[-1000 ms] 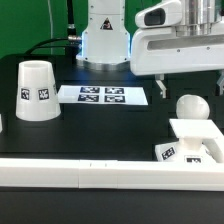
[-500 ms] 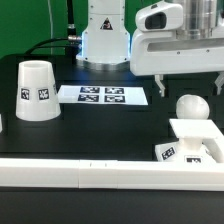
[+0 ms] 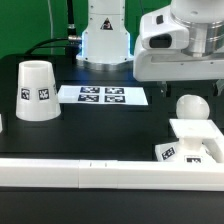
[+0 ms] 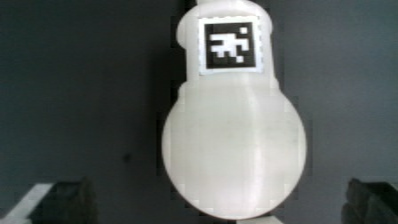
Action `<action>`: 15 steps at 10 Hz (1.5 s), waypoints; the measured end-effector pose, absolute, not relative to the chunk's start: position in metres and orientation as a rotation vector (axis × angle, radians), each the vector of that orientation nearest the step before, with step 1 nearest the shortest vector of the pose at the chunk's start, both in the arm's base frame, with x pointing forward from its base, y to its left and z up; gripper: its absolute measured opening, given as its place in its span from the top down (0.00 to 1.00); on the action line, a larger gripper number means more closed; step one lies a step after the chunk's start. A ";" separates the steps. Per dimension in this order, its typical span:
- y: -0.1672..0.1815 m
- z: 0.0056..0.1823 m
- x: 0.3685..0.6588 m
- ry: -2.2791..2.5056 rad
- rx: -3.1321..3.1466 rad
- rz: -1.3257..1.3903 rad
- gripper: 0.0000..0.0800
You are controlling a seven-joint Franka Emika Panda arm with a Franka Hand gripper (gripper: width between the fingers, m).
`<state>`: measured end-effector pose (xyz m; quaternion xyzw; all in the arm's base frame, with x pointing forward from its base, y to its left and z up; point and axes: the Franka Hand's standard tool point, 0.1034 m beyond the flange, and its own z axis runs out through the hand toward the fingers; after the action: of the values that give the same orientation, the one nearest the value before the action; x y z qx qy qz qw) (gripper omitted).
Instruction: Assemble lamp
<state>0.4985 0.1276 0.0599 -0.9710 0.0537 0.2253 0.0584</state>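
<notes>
Shade (image 3: 35,90), a white tapered cup, stands wide end down on the exterior view's left, well apart from the other parts. The marker board (image 3: 100,95) lies flat between it and the arm's white column (image 3: 105,35). On the exterior view's right sits the square base (image 3: 196,135), with the bulb (image 3: 190,108) just behind it, its ball head showing. The table (image 3: 110,130) is black, with a white rail (image 3: 60,172) along the front and a green backdrop (image 3: 25,30). The gripper (image 4: 217,203) hangs above the bulb, fingers (image 4: 59,200) spread wide, holding nothing.
</notes>
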 end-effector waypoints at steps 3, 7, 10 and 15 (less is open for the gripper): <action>0.129 0.053 0.492 0.123 -2.870 0.941 0.13; 0.129 0.036 0.474 0.094 -2.735 1.302 0.13; 0.134 0.020 0.478 0.084 -2.719 1.330 0.13; 0.133 0.008 0.474 0.093 -2.727 1.315 0.13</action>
<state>0.4744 0.1331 0.0080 -0.8989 0.0308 0.4333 0.0563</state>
